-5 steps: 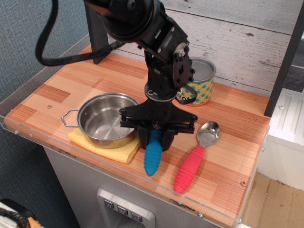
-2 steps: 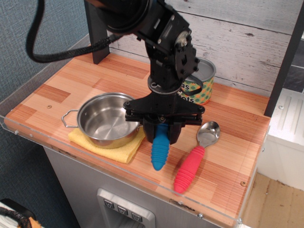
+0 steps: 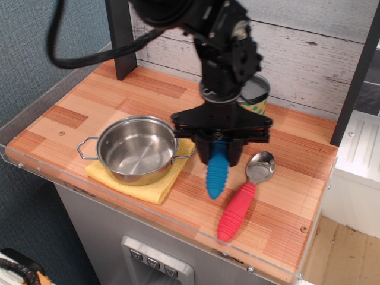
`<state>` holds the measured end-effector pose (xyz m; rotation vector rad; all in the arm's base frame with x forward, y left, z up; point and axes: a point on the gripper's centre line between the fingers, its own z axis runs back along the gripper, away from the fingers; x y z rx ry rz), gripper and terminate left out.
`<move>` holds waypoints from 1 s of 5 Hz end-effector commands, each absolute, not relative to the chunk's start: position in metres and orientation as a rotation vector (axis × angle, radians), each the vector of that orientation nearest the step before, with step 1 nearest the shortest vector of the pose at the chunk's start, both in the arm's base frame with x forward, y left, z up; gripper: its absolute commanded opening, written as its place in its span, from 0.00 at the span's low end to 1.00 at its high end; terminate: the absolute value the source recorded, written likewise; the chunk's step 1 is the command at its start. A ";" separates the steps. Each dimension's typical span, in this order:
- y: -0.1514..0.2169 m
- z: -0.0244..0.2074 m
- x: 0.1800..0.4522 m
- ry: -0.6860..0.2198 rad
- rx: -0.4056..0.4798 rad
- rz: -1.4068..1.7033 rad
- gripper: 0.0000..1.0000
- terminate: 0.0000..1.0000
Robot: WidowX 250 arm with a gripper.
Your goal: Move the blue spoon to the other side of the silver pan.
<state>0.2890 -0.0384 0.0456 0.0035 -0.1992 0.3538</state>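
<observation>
A black robot arm reaches down over a wooden desk (image 3: 77, 113). Its fingers (image 3: 220, 155) are closed around the upper part of the blue spoon (image 3: 217, 174), whose ribbed blue handle hangs tip-down, seemingly just above the desk. The metal head of the blue spoon is hidden inside the fingers.

The blue spoon is on the right of the silver pan (image 3: 136, 149) as the camera sees it, between the pan and a red spoon (image 3: 243, 198) that lies flat on the desk. The other side of the pan, to the left, looks free.

Risks, as a judgement: the handle is thick and ribbed and hangs below the grip, so it could swing or slip out if the hold is only on the narrow neck. To reach the far side, the spoon has to pass over or around the pan; carried too low, the tip could strike the rim or the near wire handle and push the pan off the yellow cloth (image 3: 155, 189) it sits on. The arm could also knock the tin can (image 3: 257, 94) standing just behind it.

Containers: the silver pan appears empty, showing only its shiny inside. The tin can is mostly hidden by the arm, so its contents cannot be told.
</observation>
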 end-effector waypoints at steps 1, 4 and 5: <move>-0.023 0.085 0.289 -0.272 0.049 0.403 0.00 0.00; 0.045 0.098 0.274 -0.214 0.099 0.344 0.00 0.00; 0.080 0.098 0.268 -0.188 0.076 0.293 0.00 0.00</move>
